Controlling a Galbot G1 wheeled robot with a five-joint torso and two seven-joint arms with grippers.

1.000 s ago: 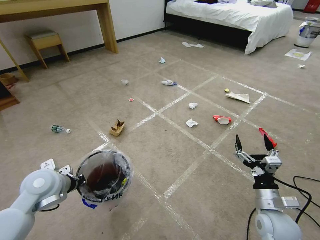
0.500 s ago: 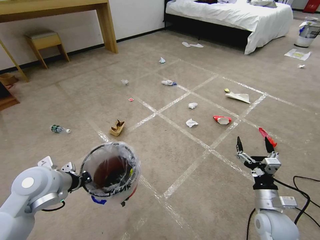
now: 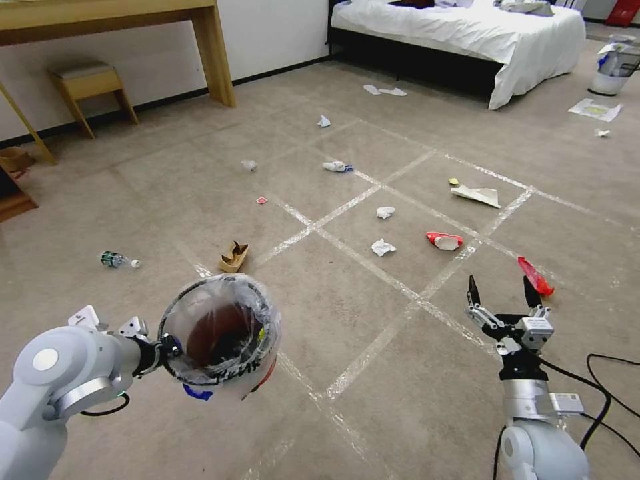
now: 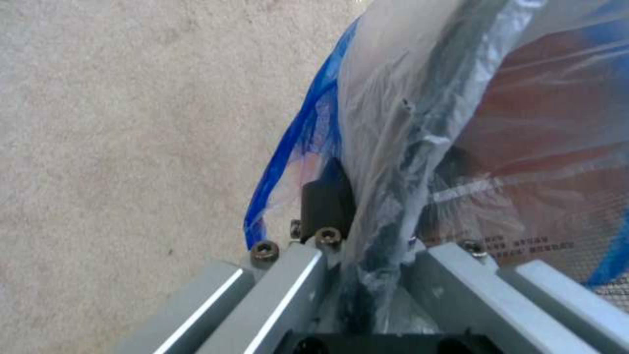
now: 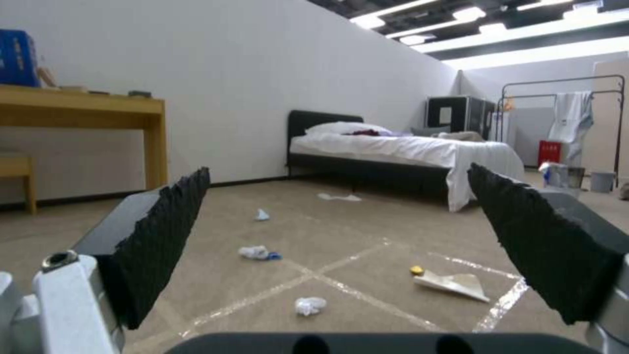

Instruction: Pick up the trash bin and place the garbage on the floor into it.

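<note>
At the lower left of the head view we see the left gripper (image 3: 160,348) clamped on the rim of the small round trash bin with the dark reddish inside and crinkly clear plastic liner (image 3: 223,333), holding it off the beige-brown carpet floor crossed by shiny tape lines (image 3: 333,313) and tilted so its mouth faces us. In the left wrist view the fingers (image 4: 326,204) pinch the bin's rim (image 4: 419,123) with the liner bunched between them. At the lower right, the right gripper (image 3: 502,293) hangs over the carpet with its 2 black fingers spread wide and nothing between them; a red wrapper (image 3: 534,277) lies just beyond it. Garbage is scattered across the middle of the frame: a crumpled white tissue (image 3: 383,247), a red-and-white cup (image 3: 445,239), a torn brown cardboard piece (image 3: 234,257) just above the bin, and a small plastic bottle (image 3: 118,259) at the left.
</note>
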